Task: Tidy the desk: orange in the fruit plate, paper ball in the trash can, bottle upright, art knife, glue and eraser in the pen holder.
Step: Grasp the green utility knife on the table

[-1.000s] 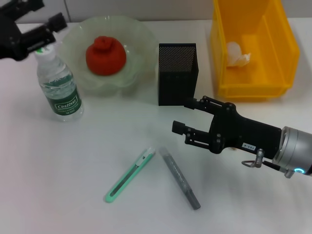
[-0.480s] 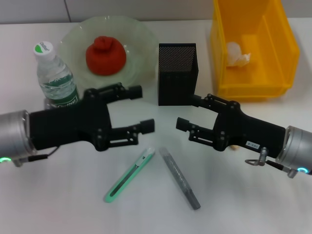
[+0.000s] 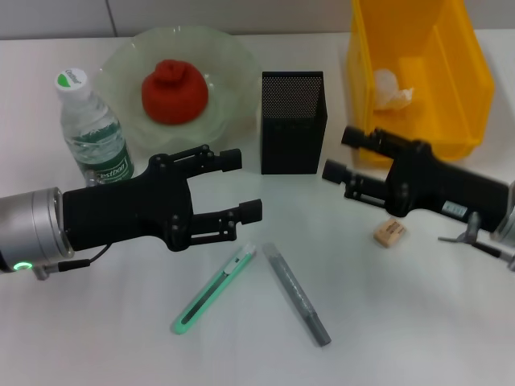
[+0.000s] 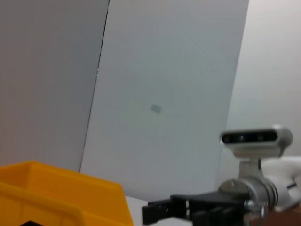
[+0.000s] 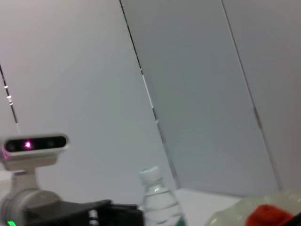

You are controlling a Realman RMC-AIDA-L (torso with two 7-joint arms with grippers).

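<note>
Hovering in head view: left gripper [image 3: 241, 183] fingers apart, art knife [image 3: 214, 289] just below its lower finger, glue [image 3: 296, 293] beside | right gripper [image 3: 344, 153] fingers apart by pen holder [image 3: 292, 121], eraser [image 3: 389, 232] below them | left wrist: right gripper [image 4: 157, 212] beyond trash can [image 4: 70, 200] | right wrist: bottle [image 5: 159, 200] upright, left gripper [image 5: 124, 212] beside it

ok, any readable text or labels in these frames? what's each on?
Bottle label: white brand lettering on a green band, too blurred to read.
Bottle cap: a small mark, unreadable.
Right arm: a small white sticker, print too small to read.
Nothing else carries text.
</note>
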